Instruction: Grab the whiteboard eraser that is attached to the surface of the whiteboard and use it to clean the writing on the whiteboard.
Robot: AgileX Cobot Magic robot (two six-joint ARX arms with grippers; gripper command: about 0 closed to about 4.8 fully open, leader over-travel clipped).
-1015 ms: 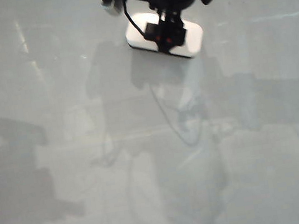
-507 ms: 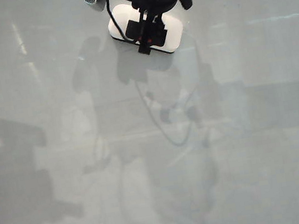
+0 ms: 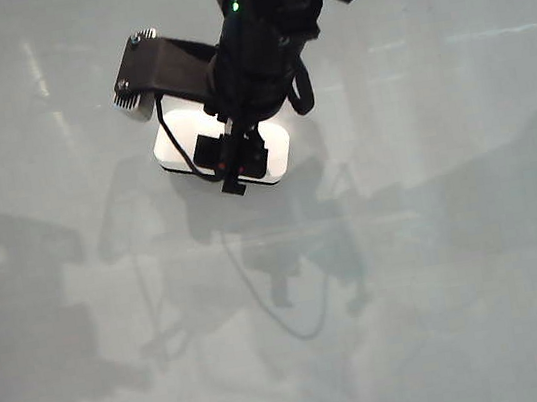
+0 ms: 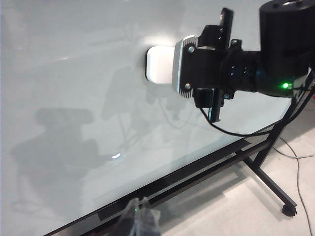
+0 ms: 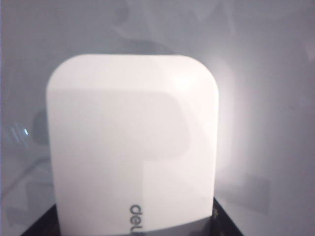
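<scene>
Your right wrist view fills with the whiteboard eraser (image 5: pixel 133 147), gripped by the right tool (image 3: pixel 232 161) in the exterior view's upper centre. Only your left wrist view shows the whiteboard (image 4: pixel 74 98) stand; the left tool (image 4: pixel 140 219) is a blur at its bottom edge, shut on nothing.

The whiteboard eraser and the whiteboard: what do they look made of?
The whiteboard eraser: seemingly smooth white plastic, rounded corners, even sheen, printed grey lettering; a thin dark layer beneath its edge, material unclear. The whiteboard: hard, glossy pale grey sheet, judging by the reflections and shadows on it; coating cannot be told. The right tool sits on the eraser.
</scene>
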